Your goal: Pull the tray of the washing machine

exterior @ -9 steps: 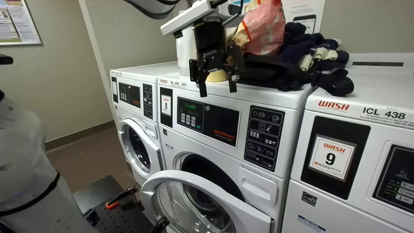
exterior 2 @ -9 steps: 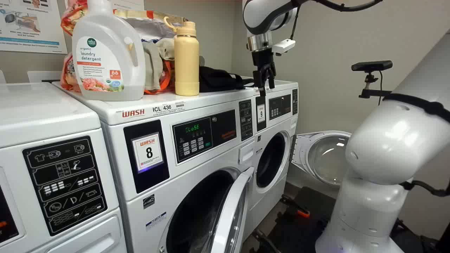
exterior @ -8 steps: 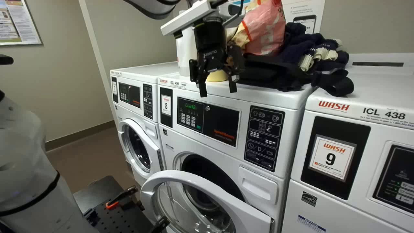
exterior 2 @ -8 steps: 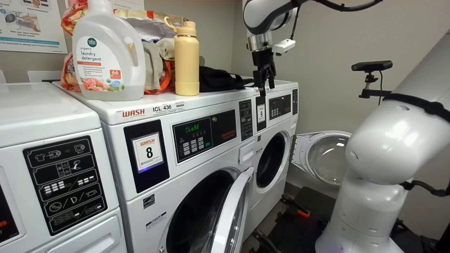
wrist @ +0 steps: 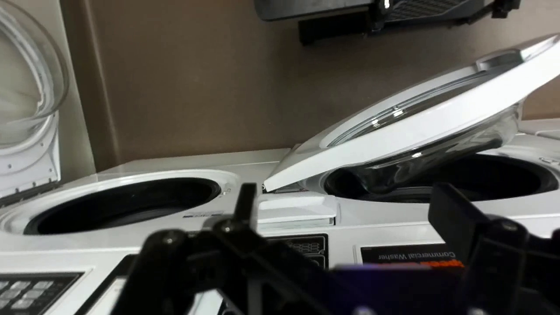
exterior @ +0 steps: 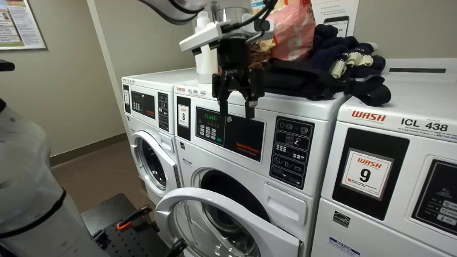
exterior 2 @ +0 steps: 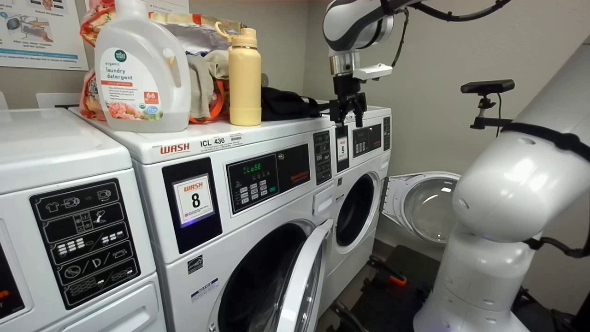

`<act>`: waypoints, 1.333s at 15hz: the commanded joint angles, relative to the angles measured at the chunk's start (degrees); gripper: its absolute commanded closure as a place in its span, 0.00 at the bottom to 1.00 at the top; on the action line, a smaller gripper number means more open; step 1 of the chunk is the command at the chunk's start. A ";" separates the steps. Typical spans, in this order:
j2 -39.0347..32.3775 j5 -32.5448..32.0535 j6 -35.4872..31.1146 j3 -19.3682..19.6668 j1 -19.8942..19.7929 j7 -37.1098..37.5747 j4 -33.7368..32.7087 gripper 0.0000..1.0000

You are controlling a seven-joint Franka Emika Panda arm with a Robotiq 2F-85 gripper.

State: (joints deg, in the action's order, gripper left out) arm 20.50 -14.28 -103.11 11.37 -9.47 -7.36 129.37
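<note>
The washing machine [exterior: 250,175] is white, carries an "8" sticker, and shows in both exterior views [exterior 2: 230,235]. Its round door [exterior: 200,194] stands open. The tray's [exterior: 285,203] flat white front sits below the black button panel. In the wrist view the tray [wrist: 297,209] shows between the fingers, nearer the left one, with a narrow light gap along its panel-side edge. Its inside is hidden. My gripper [exterior: 236,111] is open and empty, pointing down in front of the machine's upper panel, apart from the tray. It also shows in an exterior view [exterior 2: 349,121] and the wrist view [wrist: 345,197].
A detergent bottle [exterior 2: 138,83], a yellow bottle [exterior 2: 245,83] and dark clothes [exterior: 321,71] lie on top of the machine. A machine marked 9 [exterior: 421,139] adjoins it, its door [exterior 2: 433,207] open. The open door [wrist: 420,135] of machine 8 juts out near the tray.
My gripper has moved down and turned, so its two fingertips hang nearly level. In an exterior view it now covers the yellow bottle's base. The tray and the doors have not moved.
</note>
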 commanded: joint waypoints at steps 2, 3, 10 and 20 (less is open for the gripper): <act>2.57 5.55 -4.59 2.23 -2.84 7.91 7.58 0.00; 2.61 6.54 -5.36 2.60 -3.55 9.61 8.84 0.00; -3.43 18.91 -20.06 4.25 -5.91 18.43 12.97 0.00; -9.25 27.80 -43.49 3.63 -8.81 36.19 18.85 0.00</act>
State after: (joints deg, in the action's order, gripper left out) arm 11.02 12.57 -141.81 15.70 -16.64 23.03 145.82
